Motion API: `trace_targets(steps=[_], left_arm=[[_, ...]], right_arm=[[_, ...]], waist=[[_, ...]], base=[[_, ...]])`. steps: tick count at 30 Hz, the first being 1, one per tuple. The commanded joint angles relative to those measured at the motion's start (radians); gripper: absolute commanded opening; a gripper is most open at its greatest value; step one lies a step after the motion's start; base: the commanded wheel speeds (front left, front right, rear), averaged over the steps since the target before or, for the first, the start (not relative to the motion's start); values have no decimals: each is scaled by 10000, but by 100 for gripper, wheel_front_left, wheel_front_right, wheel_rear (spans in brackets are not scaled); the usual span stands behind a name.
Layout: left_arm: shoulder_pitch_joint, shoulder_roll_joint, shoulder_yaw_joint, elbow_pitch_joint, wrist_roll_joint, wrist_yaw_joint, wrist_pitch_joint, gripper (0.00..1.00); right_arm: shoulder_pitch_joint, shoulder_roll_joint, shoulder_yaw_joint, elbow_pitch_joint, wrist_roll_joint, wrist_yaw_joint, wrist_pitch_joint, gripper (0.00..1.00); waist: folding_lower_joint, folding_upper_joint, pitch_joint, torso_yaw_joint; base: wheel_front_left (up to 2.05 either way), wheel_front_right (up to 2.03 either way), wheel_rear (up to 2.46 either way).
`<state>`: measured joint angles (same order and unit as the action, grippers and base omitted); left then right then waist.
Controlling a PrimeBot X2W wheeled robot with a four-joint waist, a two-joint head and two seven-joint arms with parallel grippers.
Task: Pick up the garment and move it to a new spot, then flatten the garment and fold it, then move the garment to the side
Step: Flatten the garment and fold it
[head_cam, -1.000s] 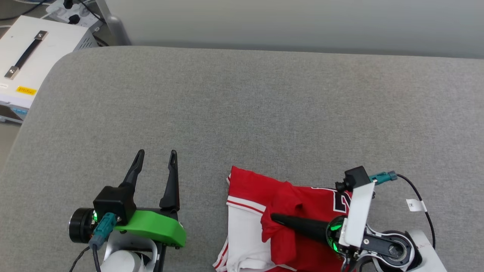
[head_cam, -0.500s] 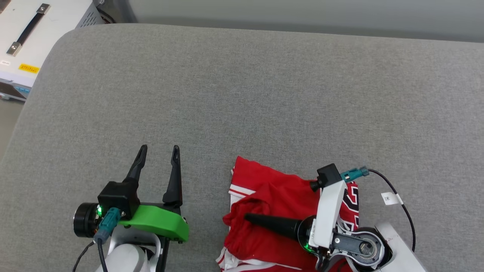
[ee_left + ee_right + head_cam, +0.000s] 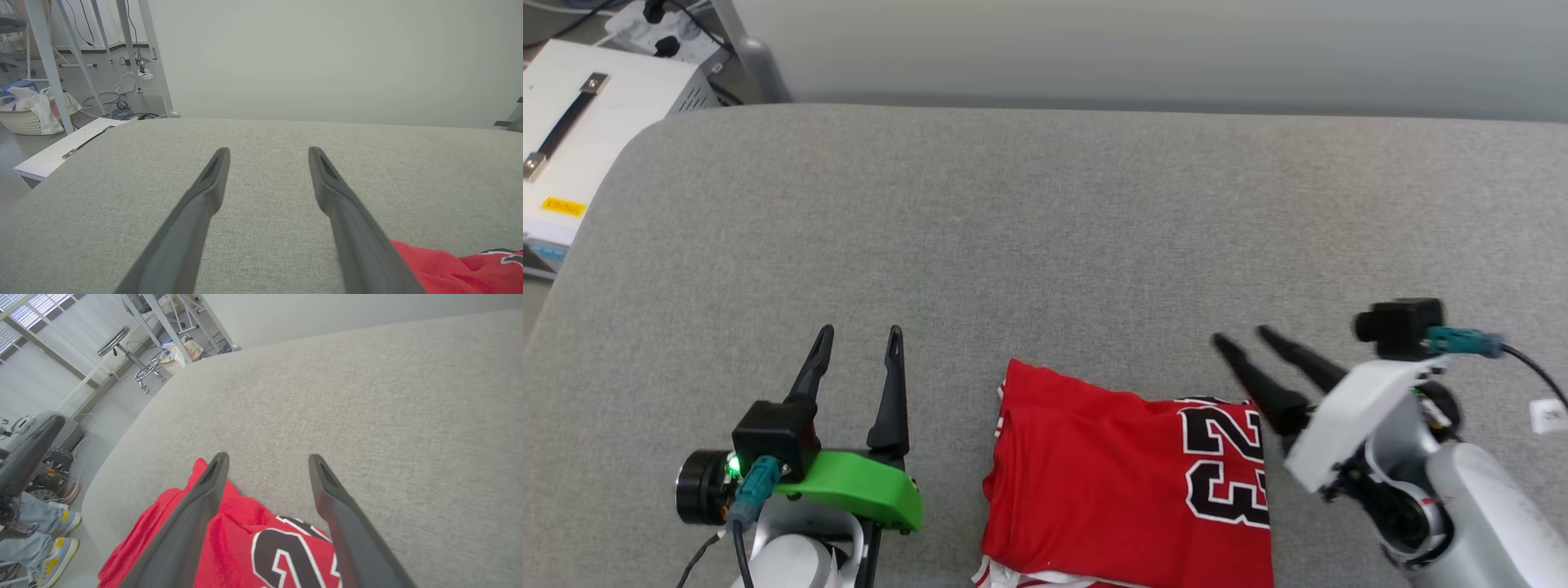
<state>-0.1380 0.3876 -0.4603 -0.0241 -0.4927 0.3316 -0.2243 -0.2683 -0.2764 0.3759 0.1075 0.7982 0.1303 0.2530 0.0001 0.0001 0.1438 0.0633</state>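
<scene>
Garment (image 3: 1094,482) lies folded, black white-outlined "23" facing up.

The folded garment (image 3: 1111,482) lies flat on the grey padded surface (image 3: 1045,229).

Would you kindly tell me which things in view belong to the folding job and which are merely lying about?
Job: red jersey garment with black 23 print; left gripper; right gripper.
Lying about: white box with black handle; cream woven basket; round metal stool.
</scene>
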Motion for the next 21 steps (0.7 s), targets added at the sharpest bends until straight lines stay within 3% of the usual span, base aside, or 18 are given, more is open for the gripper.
trace_targets(steps=[1,6,11,21], left_arm=[[179,56,31,79,-53,105,-77,100],[365,86,105,244,-105,134,-138,100],[560,156,248,373,-171,138,-206,100],[1198,103,488,642,-198,151,-331,100]], right_arm=[[191,-98,-374,131,-562,4,-421,100],[873,18,-2200,191,-2478,4,-1613,100],[1532,444,-3585,-500,-3963,4,-2498,100],[3627,1337,-3855,-2272,-5330,4,-2863,100]], waist=[[-1,-1,-260,-229],[-1,-1,-566,-522],[-1,-1,-839,-791],[-1,-1,-1451,-1103]], base=[[0,0,0],[0,0,0],[0,0,0],[0,0,0]])
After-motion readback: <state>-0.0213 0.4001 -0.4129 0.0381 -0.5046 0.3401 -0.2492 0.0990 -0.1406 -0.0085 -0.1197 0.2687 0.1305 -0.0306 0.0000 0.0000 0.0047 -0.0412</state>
